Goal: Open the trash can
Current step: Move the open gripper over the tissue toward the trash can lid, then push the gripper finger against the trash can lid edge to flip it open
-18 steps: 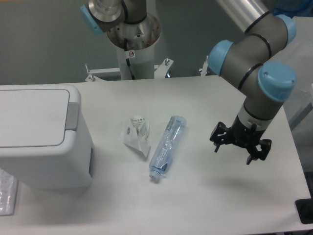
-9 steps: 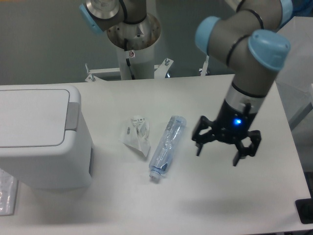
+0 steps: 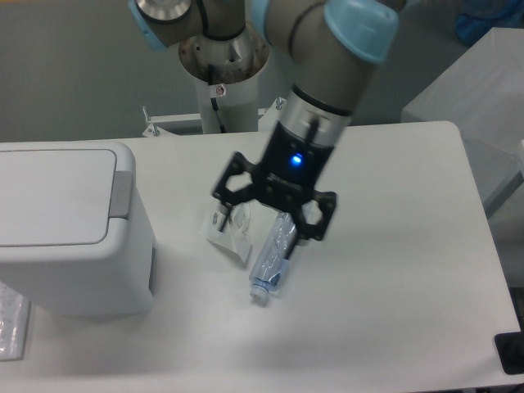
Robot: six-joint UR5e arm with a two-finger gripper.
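The trash can [image 3: 70, 233] is sitting at the left edge of the frame, cut off on its left side, with its flat lid [image 3: 51, 195] lying shut and the grey tab [image 3: 120, 195] showing on the rim that faces the middle of the table [image 3: 393, 270]. The pincer [image 3: 264, 219] is hanging in the centre of the frame with its fingers spread apart and nothing between them, above a crushed clear bottle [image 3: 277, 250] and a crumpled white wrapper [image 3: 228, 227], and well apart from the bin.

The step in hand looks like the approach to the lid. To do it well, the arm should be travelling toward the left of the frame high enough to pass over the bottle and wrapper, then lining one finger up with the grey tab, which seems the likely place to lift or press. Coming in squarely at that rim should keep the finger from skating off the rounded corner.

Open table is lying between the wrapper and the bin's right wall, which is giving room to descend. The lower and right parts of the frame are also open. Something clear and flat [image 3: 12, 323] is lying at the lower left beside the bin.
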